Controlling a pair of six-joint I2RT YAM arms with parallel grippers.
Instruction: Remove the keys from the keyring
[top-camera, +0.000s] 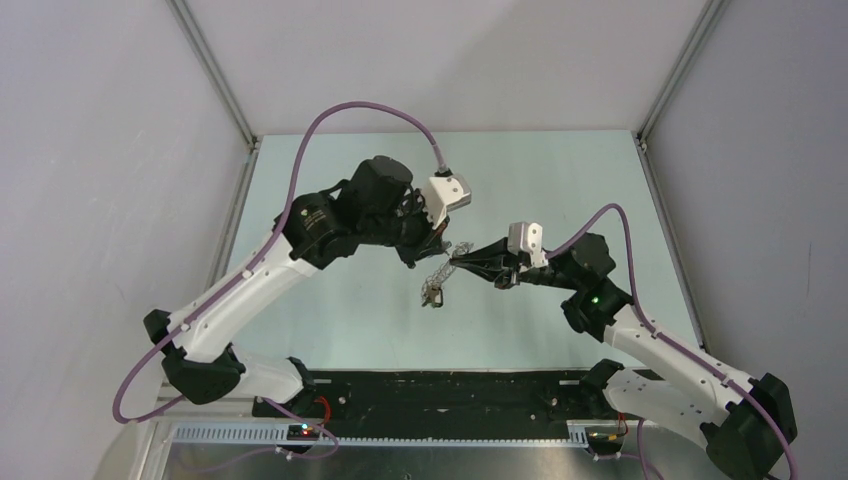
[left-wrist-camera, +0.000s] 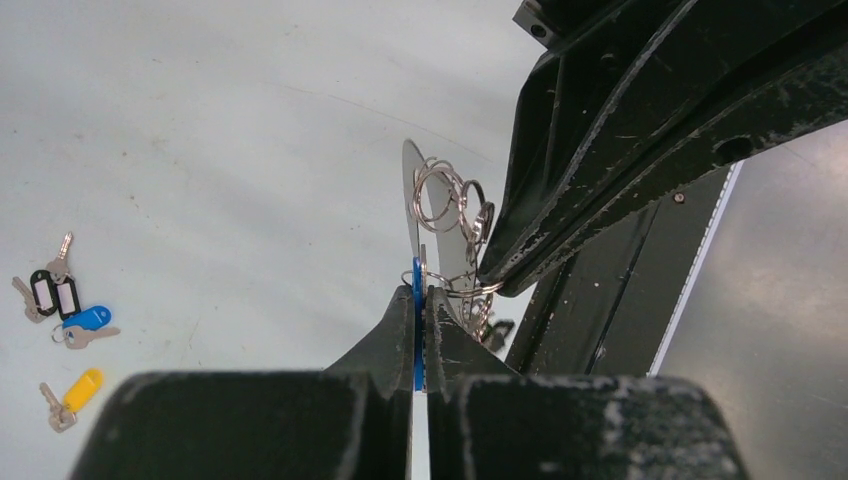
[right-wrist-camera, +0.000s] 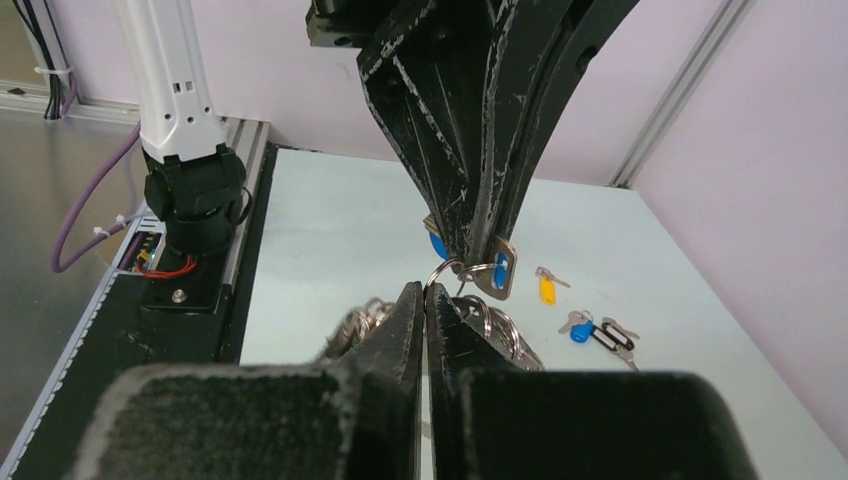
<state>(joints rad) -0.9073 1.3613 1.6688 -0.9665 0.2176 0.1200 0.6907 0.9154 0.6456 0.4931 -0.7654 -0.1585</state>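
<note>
My left gripper (top-camera: 447, 250) and right gripper (top-camera: 463, 258) meet tip to tip above the table's middle. The left gripper (left-wrist-camera: 420, 292) is shut on a silver key with a blue head (left-wrist-camera: 416, 300), also seen in the right wrist view (right-wrist-camera: 497, 270). The right gripper (right-wrist-camera: 426, 288) is shut on a thin silver loop of the keyring (right-wrist-camera: 440, 268), which links to that key. More silver rings (left-wrist-camera: 448, 195) bunch beside the jaws. Other keys (top-camera: 433, 293) dangle below. The right gripper's fingers (left-wrist-camera: 560, 200) cross the left wrist view.
Loose keys lie on the pale table (top-camera: 350, 330): a yellow-headed one (left-wrist-camera: 80, 388), a blue-headed one (left-wrist-camera: 86, 318) and black-tagged ones (left-wrist-camera: 52, 292). They also show in the right wrist view (right-wrist-camera: 585, 325). A black base plate (top-camera: 450, 390) spans the near edge.
</note>
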